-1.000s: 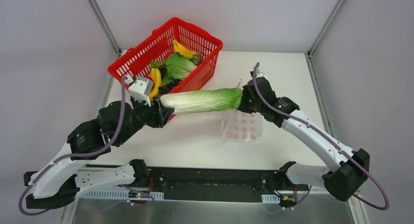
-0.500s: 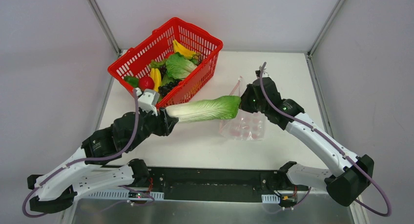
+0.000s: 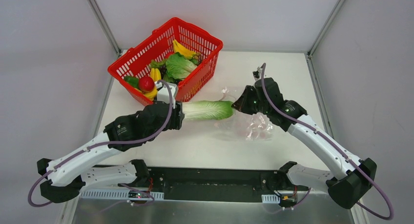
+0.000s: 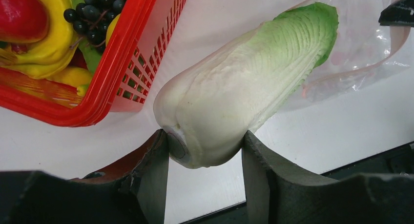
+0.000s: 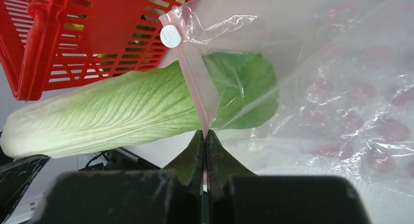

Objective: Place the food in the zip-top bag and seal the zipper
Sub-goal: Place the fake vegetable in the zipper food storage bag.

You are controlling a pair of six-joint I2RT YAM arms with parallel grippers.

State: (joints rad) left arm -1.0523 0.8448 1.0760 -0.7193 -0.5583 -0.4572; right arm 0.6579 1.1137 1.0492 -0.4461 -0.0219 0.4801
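Left jaws clamp cabbage white stem; green tip apparently inside clear bag; right jaws pinch pink zipper.

So your left arm is stretching out from its base at the near left, reaching diagonally up toward the middle, with the wrist held well above the table and tilted downward. Your left fingers are sitting partly spread, clamping the white stem end of the cabbage between them. Your right arm is angling in from the near right, with the wrist pointing left toward the other one. Your right fingers are pressing flat together, pinching the pink zipper strip right at their tips.
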